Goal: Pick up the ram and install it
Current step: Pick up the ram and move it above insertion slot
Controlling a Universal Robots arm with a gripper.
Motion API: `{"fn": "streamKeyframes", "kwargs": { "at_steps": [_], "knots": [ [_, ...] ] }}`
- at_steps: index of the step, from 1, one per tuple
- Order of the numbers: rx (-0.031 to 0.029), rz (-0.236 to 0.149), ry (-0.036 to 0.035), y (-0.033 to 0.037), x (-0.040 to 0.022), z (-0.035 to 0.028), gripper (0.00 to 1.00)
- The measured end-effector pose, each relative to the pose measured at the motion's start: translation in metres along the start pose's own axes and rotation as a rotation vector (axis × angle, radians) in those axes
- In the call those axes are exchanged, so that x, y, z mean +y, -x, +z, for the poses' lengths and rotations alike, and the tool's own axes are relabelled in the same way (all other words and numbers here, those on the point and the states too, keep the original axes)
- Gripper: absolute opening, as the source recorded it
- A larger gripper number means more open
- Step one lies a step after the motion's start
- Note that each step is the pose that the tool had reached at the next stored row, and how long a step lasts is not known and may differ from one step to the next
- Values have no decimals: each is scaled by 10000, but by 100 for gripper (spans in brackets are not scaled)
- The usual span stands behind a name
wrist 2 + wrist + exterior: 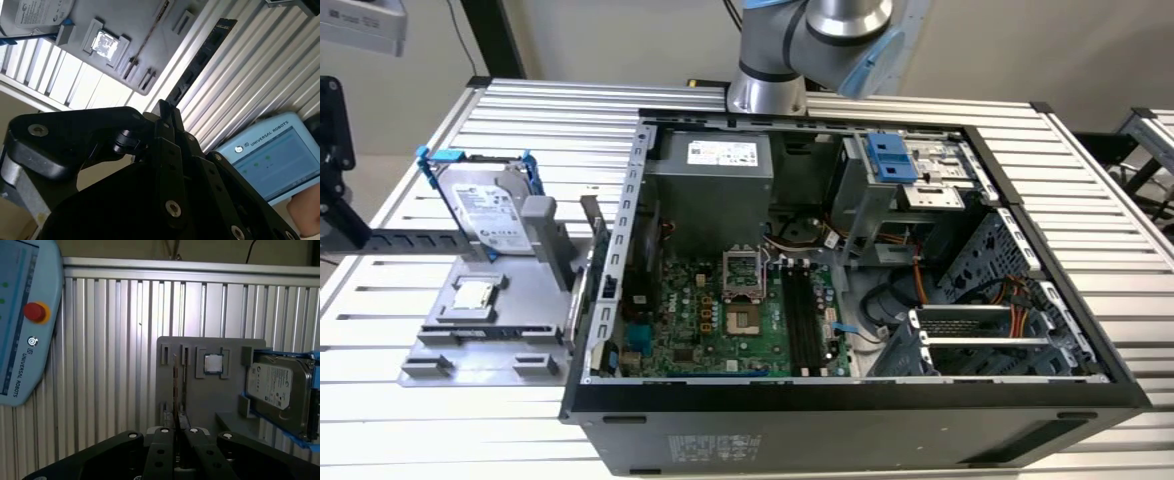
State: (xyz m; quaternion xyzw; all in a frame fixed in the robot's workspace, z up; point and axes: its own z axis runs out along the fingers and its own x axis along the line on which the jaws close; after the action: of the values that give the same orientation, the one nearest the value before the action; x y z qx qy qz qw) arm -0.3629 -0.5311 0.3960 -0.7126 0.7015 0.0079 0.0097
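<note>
In the second wrist view the ram [200, 60] is a long dark stick with black chips, reaching out from the fingertips of my gripper [164, 106]. The gripper is shut on it. In the first wrist view the ram [175, 390] shows edge-on as a thin line rising from between the closed fingers of the gripper [178, 428]. I am high above the grey holder [200, 400], over its end with the narrow slot brackets. In the exterior view the motherboard's black slots [803, 320] lie inside the open computer case [854, 420], to the exterior view's right of the holder [520, 300].
The holder also carries a silver hard drive in a blue frame [277, 387] and a small square silver chip [213, 363]. A hand [307, 210] holds a light-blue pendant [270, 155] beside the holder. Ribbed metal table top surrounds it. The arm [807, 40] rises behind the case.
</note>
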Motion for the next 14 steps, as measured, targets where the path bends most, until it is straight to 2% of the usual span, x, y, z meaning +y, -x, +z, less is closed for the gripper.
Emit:
{"fn": "streamKeyframes", "kwargs": {
  "at_steps": [14],
  "knots": [
    [-1, 0, -1, 4, 0, -144, 0]
  ]
}}
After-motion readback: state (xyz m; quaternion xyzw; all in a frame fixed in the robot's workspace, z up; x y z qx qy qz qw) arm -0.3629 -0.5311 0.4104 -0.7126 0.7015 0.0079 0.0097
